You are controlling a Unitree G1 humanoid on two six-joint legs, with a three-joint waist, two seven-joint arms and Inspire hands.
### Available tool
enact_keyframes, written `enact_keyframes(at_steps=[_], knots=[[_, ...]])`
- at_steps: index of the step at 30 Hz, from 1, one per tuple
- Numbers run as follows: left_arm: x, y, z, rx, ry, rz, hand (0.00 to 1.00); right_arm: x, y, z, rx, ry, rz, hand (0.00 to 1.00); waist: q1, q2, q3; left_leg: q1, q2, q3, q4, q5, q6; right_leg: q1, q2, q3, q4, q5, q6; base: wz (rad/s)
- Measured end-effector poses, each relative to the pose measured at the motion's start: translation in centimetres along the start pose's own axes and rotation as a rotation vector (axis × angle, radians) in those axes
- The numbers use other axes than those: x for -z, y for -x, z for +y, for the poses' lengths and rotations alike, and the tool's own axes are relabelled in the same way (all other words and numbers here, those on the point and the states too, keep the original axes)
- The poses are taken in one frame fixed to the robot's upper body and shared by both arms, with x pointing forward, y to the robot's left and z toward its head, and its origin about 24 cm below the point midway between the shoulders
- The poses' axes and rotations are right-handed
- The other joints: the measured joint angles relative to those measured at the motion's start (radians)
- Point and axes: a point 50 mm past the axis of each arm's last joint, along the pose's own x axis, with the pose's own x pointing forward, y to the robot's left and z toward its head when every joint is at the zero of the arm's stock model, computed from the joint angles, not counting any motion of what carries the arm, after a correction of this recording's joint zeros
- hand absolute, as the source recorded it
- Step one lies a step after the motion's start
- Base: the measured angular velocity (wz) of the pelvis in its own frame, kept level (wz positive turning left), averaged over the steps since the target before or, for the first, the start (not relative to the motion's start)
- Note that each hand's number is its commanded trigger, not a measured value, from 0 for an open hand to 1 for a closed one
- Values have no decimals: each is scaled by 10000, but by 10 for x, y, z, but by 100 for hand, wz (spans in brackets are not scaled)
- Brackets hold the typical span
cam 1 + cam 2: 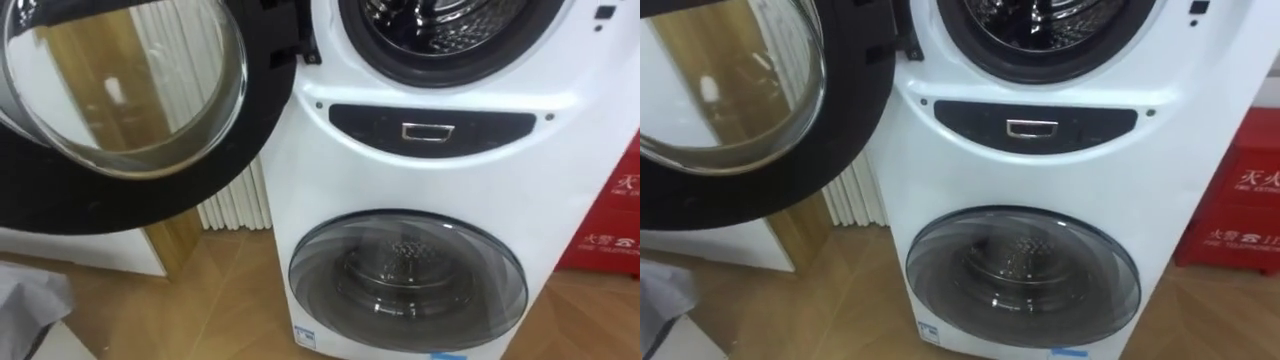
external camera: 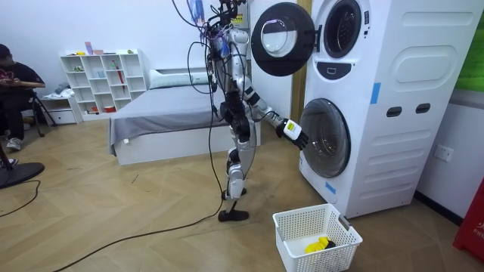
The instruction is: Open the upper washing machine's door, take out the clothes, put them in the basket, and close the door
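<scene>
The white washing machine (image 2: 393, 98), a stacked tower w/ two drums, is standing at the room view's right. The robot is standing upright on the wood floor just in front of it, facing it. Behind the robot a grey bed (image 2: 166, 113) is lying along the wall w/ a white shelf unit (image 2: 102, 79) beside it. A person (image 2: 15, 91) is sitting at the room view's far left.

The upper door (image 1: 110, 100) is hanging wide open toward the robot's left, its glass reflecting the room. The upper drum (image 1: 450, 25) is showing bare shiny metal. The lower door (image 1: 408, 280) is sitting closed.

A white laundry basket (image 2: 321, 261) is standing on the floor near the machine's front corner. The right hand (image 2: 293, 134) is reaching out close to the lower door's edge; I cannot tell if its fingers are wide or narrow, or if it is touching.

As for clothes, a yellow item (image 2: 318, 244) is lying in the basket; I cannot tell if it is a garment.
</scene>
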Motion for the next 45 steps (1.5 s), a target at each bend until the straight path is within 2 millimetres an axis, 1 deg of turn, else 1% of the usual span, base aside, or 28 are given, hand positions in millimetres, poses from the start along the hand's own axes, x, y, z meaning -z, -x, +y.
enact_keyframes(at_steps=[2, 3, 4, 5, 6, 7, 9, 11, 12, 13, 14, 16, 18, 22, 24, 26, 30, 31, 32, 35, 39, 40, 42, 43, 45], knots=[[-30, -3, 0, -353, 474, -1083, 0, 5, 6, 1, -9, 365, -45, 0, -28, 169, -80, 13, -15, -15, -31, 19, 19, 1, 7, 23, -17, -8, 13, 0], [-37, -4, 0, -397, 550, -1348, 0, 7, 8, 1, -27, 443, -22, 0, -27, 198, -100, 26, -16, -19, -42, 25, 21, 3, 6, 38, -18, -11, 15, 0], [-49, -4, 1, -501, 692, -1818, 0, 9, 9, 1, -46, 577, 17, 0, -25, 197, -95, 36, -19, -16, -49, 27, 21, -1, 8, 101, -18, -23, 25, -3], [-59, -4, 1, -597, 867, -2228, 0, 10, 10, 1, -49, 664, 30, 0, -26, 278, -99, 51, -27, -17, -27, 27, 22, -6, 6, 144, -16, -30, 31, -6], [-63, -3, 1, -638, 965, -2403, 0, 10, 10, 1, -53, 717, 22, 0, -30, 311, -93, 58, -33, -19, -29, 29, 24, -19, 4, 173, -17, -32, 34, -7], [-71, -3, 0, -702, 1171, -2670, 0, 10, 10, 2, -66, 809, -4, 0, -36, 362, -70, 63, -42, -32, -29, 30, 27, -24, 1, 198, -20, -34, 36, -4], [-81, -4, -1, -766, 1343, -2932, 0, 11, 11, 2, -92, 936, -15, 0, -25, 378, -63, 58, -59, -15, -38, 31, 27, -22, -10, 183, -32, -39, 45, 0], [-92, -5, 0, -745, 1393, -3327, 0, 11, 15, 1, -23, 928, -118, 0, -16, 442, -69, 52, -80, -27, -40, 30, 28, -20, -25, 193, -47, -43, 51, 0], [-97, -4, 0, -712, 1421, -3497, 0, 11, 15, 1, -17, 924, -134, 0, -17, 407, -38, 52, -81, -25, -40, 30, 28, -20, -27, 193, -46, -43, 51, 0], [-107, -3, -1, -622, 1476, -3871, 0, 11, 16, 1, -12, 898, -141, 0, -14, 343, 8, 56, -82, -22, -42, 30, 29, -7, -27, 189, -49, -43, 51, 0], [-115, -3, -1, -561, 1502, -4152, 0, 12, 16, 0, 27, 857, -128, 0, -19, 299, 36, 76, -85, -23, -53, 30, 29, 10, -28, 195, -48, -42, 51, 0], [-124, -4, -2, -544, 1464, -4384, 0, 12, 15, -2, 114, 734, -69, 0, -23, 294, 50, 147, -105, -28, -144, 29, 31, 41, -44, 220, -44, -42, 52, 0], [-127, -4, -2, -566, 1165, -4529, 0, 13, 15, -3, 163, 721, -39, 0, -17, 317, 65, 131, -111, -29, -151, 23, 40, 2, -47, 274, -27, -42, 53, 0], [-139, -5, -8, -497, 380, -4962, 0, 12, 15, -1, -77, 944, -56, 0, -15, 341, 70, -39, -121, -172, -101, 18, 44, -84, -27, 222, -22, -41, 53, 11], [-143, -4, -11, -440, -188, -5204, 0, 12, 15, 0, -314, 1050, -61, 0, -23, 369, 53, -175, -126, -244, 18, 17, 45, -134, -15, 225, -8, -41, 53, 15], [-149, -4, -15, -408, -787, -5445, 0, 13, 15, 2, -518, 1102, 1, 0, -80, 430, 72, -231, -149, -299, 62, 19, 49, -126, -20, 239, -14, -38, 55, 16], [-161, -3, -26, -255, -1828, -5722, 0, 18, 15, 5, -844, 1196, 365, 0, -205, 478, 99, -362, -157, -409, 278, -4, 88, -45, -2, 260, -7, -37, 57, 23], [-166, -2, -28, -246, -2418, -5958, 0, 18, 15, 6, -944, 1174, 396, 0, -205, 488, 106, -415, -159, -428, 310, -5, 91, -55, 8, 343, -9, -37, 58, 13], [-171, 0, -29, -212, -3002, -6238, 0, 17, 15, 6, -1052, 1183, 374, 0, -218, 506, 117, -475, -156, -440, 371, -13, 104, -90, 23, 537, -9, -36, 58, 10], [-179, 6, -34, -247, -4011, -6703, 0, 14, 12, 7, -1286, 1218, 382, 0, -330, 552, 141, -769, -128, -477, 571, -11, 131, -278, 31, 645, 11, -36, 59, 10], [-184, 10, -38, -90, -4185, -6775, 0, 18, 12, 8, -1513, 1237, 604, 0, -342, 574, 152, -885, -148, -479, 559, 59, 240, -381, 2, 718, -2, 58, 150, 2], [-184, 11, -41, 84, -4302, -6804, 0, 18, 12, 9, -1636, 1248, 644, 0, -360, 568, 150, -885, -169, -478, 550, 79, 274, -380, -17, 810, 1, 90, 185, 3], [-185, 12, -47, 246, -4367, -6872, 0, 18, 10, 12, -1842, 1257, 713, 0, -362, 566, 153, -894, -178, -500, 547, 112, 330, -383, -24, 810, 8, 169, 235, 7], [-188, 13, -52, 314, -4463, -6937, 0, 16, 9, 13, -2013, 1311, 678, 0, -362, 568, 156, -946, -183, -552, 545, 125, 353, -388, -20, 787, 5, 225, 264, 13], [-191, 17, -56, 360, -4535, -6930, 0, 8, 3, 15, -2217, 1413, 504, 0, -475, 544, 168, -1016, -208, -626, 551, 179, 426, -407, -18, 810, -6, 315, 303, 16]])
